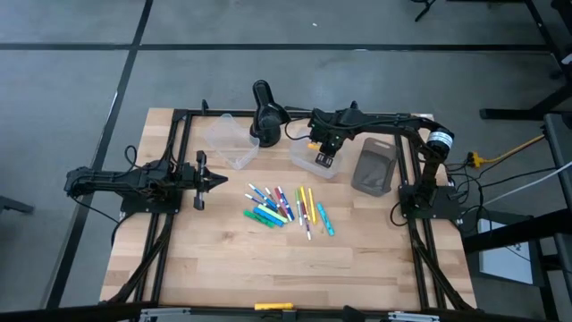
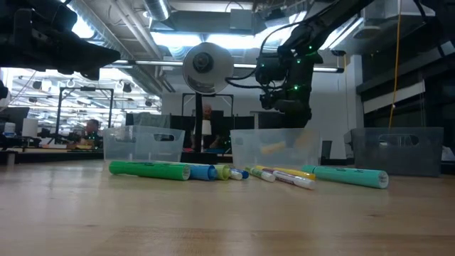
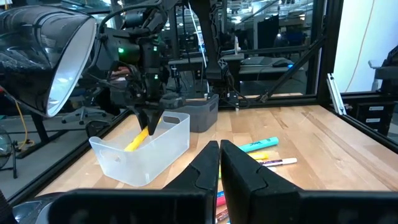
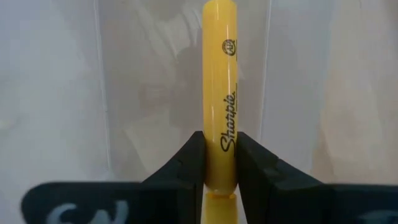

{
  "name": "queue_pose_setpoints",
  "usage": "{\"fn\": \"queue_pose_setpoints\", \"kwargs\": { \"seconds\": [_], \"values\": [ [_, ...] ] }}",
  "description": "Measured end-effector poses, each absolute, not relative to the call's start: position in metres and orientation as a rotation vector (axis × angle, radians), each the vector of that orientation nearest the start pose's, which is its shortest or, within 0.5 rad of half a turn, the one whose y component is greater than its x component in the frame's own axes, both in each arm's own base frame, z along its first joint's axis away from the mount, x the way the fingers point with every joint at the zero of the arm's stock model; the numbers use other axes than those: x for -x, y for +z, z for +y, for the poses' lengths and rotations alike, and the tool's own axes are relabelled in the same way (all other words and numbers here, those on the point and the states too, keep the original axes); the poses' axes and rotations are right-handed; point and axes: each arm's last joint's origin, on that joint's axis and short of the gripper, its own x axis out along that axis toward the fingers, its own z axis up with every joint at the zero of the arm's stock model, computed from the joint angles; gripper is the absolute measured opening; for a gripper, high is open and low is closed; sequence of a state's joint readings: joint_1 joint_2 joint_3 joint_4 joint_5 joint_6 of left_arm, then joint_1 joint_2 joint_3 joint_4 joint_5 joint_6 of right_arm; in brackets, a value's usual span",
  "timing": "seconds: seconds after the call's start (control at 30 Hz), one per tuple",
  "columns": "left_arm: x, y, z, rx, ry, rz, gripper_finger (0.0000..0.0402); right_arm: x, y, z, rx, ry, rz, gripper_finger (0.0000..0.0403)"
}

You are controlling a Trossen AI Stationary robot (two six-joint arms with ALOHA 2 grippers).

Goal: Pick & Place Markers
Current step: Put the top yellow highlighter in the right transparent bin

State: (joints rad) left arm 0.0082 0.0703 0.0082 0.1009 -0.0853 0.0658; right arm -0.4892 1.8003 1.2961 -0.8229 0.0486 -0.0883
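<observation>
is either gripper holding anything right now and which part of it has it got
The right gripper pinches a yellow marker near one end, over a clear tub. The left gripper holds nothing.

Bright overhead ceiling lights [image 2: 178,32] glare in the low view; the near tabletop [image 2: 213,220] blurs.

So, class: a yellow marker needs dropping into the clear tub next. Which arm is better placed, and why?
The right. Its gripper already clamps the yellow marker over the clear tub; the left gripper, shut and empty, sits apart.
</observation>
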Motion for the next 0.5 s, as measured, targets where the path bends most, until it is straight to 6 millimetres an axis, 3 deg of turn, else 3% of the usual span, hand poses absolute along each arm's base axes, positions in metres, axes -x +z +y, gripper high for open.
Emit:
{"fn": "queue_pose_setpoints", "kwargs": {
  "seconds": [0.5],
  "values": [
    [-0.101,0.171,0.003,-0.064,0.095,-0.036,0.0008,-0.304,0.189,-0.163,-0.208,-0.397,1.312,0.0097]
  ]
}}
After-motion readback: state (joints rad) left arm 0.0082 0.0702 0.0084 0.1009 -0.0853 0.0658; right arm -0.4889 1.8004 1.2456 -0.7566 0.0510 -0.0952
